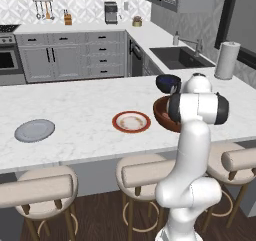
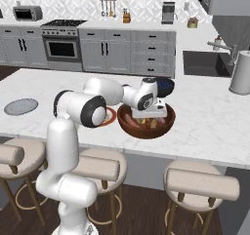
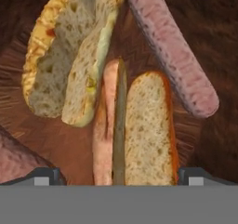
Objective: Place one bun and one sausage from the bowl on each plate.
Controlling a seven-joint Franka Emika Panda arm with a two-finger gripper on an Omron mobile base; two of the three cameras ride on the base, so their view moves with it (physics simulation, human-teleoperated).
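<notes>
The white marble island counter [image 1: 90,110] carried a deep reddish-brown wooden bowl [image 2: 166,124] near its front edge, a cream plate with a red-orange rim [image 1: 131,121] just beside it and a plain grey plate [image 1: 34,130] well apart toward the far end. The gripper [image 2: 152,116] hung inside the bowl, jaws spread wide and empty. In the hand view a split bun [image 3: 146,130] lay directly between the fingertips [image 3: 46,175], its long axis crossing the gap between them, and a pink sausage [image 3: 174,51] lay slantwise beyond. The base views hid that alignment.

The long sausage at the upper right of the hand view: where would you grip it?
Grip the sausage across its narrow middle, coming straight down into the bowl. It lies flat with bare bowl along its upper-right side and only a narrow gap to the split bun at its lower left, so the open gripper could straddle it after turning to cross its length.
</notes>
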